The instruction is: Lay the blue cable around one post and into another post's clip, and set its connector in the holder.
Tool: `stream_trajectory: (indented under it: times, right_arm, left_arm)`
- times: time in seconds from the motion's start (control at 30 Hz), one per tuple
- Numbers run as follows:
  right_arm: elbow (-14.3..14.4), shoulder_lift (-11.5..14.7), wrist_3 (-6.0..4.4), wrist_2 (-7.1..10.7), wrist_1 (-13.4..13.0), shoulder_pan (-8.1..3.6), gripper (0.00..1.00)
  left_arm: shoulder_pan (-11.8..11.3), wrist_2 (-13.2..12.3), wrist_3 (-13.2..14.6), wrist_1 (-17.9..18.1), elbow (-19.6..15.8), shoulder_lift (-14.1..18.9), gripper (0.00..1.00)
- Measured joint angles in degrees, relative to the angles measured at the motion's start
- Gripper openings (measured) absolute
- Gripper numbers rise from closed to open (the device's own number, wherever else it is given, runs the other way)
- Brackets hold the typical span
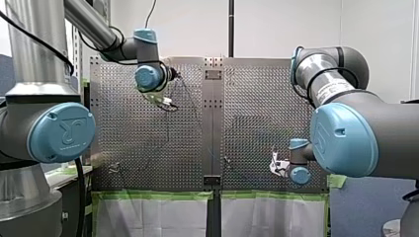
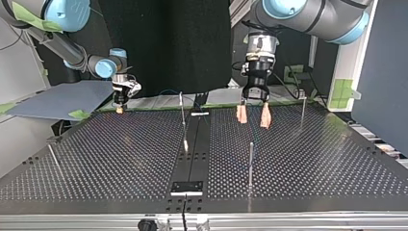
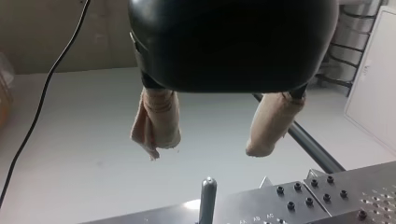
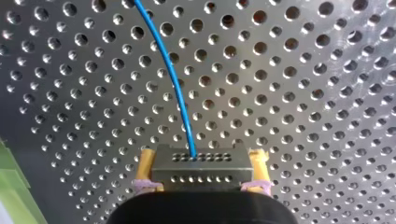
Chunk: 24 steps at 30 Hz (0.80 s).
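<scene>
Right wrist view: cable [image 4: 173, 81] partly off-frame

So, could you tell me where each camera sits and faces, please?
Front view: behind the arms, facing over the perforated table; both show.
Top view: across the table, facing the arms; my left claw at right.
Left wrist view: along my open left claw; post ahead.
Right wrist view: onto the table; my right claw grips the connector.
Top and left wrist share its beige pads.

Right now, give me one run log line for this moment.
left jaws: open, empty | right jaws: shut on connector | blue cable: runs from connector ahead over table
</scene>
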State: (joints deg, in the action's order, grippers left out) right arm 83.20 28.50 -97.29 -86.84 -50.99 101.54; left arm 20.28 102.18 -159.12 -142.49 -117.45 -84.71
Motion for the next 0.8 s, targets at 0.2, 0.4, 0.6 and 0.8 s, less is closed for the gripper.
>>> stream_trajectory:
  times: [0.2,0.4,0.6,0.8]
  right_arm:
    - [0.0,0.0,0.06,-0.01,-0.11,0.02,0.09]
    - [0.0,0.0,0.11,0.0,-0.1,0.02,0.09]
    - [0.01,-0.01,0.17,0.0,-0.03,0.02,0.09]
    - [0.01,-0.03,0.21,-0.01,-0.07,0.02,0.09]
  left_arm:
    - [0.08,0.33,-0.77,-2.68,2.47,-2.36,0.98]
    - [0.15,1.91,2.36,-5.36,4.79,-5.77,0.98]
    - [-0.22,4.47,5.36,-7.6,7.73,-6.98,0.98]
    - [-0.74,5.53,6.55,-9.42,10.46,-8.2,0.98]
